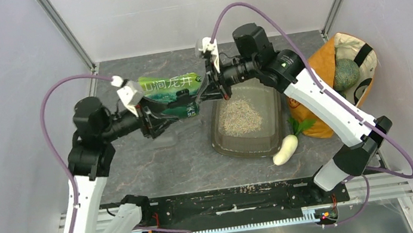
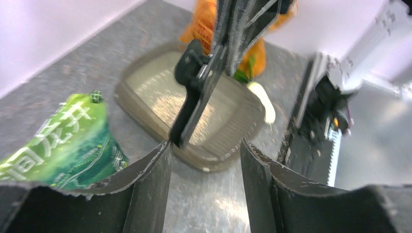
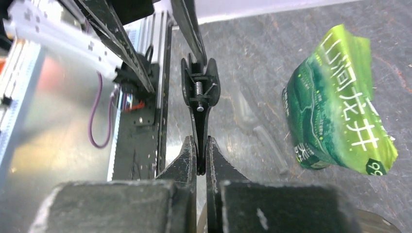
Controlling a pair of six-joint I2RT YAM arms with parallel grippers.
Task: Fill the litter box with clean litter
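Beside the litter box (image 1: 251, 151), a green bag (image 1: 172, 91) reads 山涧龙井; left claw (image 2: 205, 142) spread, right claw (image 3: 201, 141) pinching a clip (image 3: 199, 87).

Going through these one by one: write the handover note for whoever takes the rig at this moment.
Left pincer: open, empty, beside the green bag.
Right pincer: shut on a black clip, near the bag's end.
Litter box: right of the bag, clean litter heaped in its middle.
Done: litter is in the box.
To do: likely deal with the clip; whether more litter is wanted, I cannot tell.
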